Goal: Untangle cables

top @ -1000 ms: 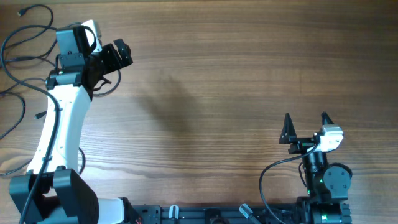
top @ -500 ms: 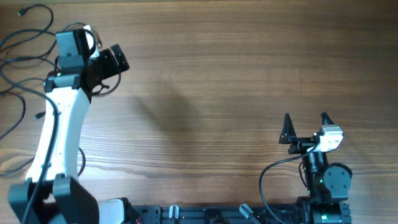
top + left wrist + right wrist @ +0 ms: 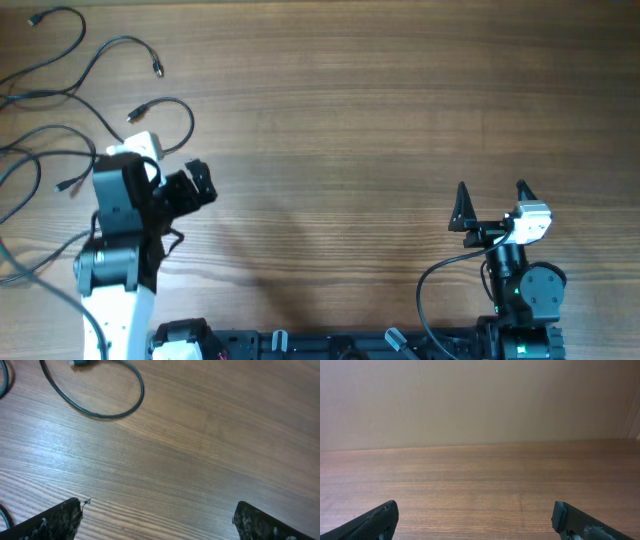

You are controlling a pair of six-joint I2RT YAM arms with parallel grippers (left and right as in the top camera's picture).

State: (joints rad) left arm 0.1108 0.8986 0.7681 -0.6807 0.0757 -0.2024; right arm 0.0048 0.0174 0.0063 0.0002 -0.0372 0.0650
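Several thin black cables lie as loose curvy strands at the table's far left. One strand loops round to a small plug, and another ends in a plug further back. My left gripper stands open and holds nothing, just right of and nearer than the strands. In the left wrist view a cable loop lies ahead of the left gripper, apart from both fingers. My right gripper is open over bare wood at the near right. Its wrist view shows the right gripper with nothing between the fingers.
The wooden table runs wide between the two arms. More cable strands run off the left edge. The arm bases and a black rail sit along the near edge. A plain wall stands beyond the table's far side.
My left arm has pulled back from the far left corner toward the near edge, uncovering the cable strands it was over. The right arm has not moved.
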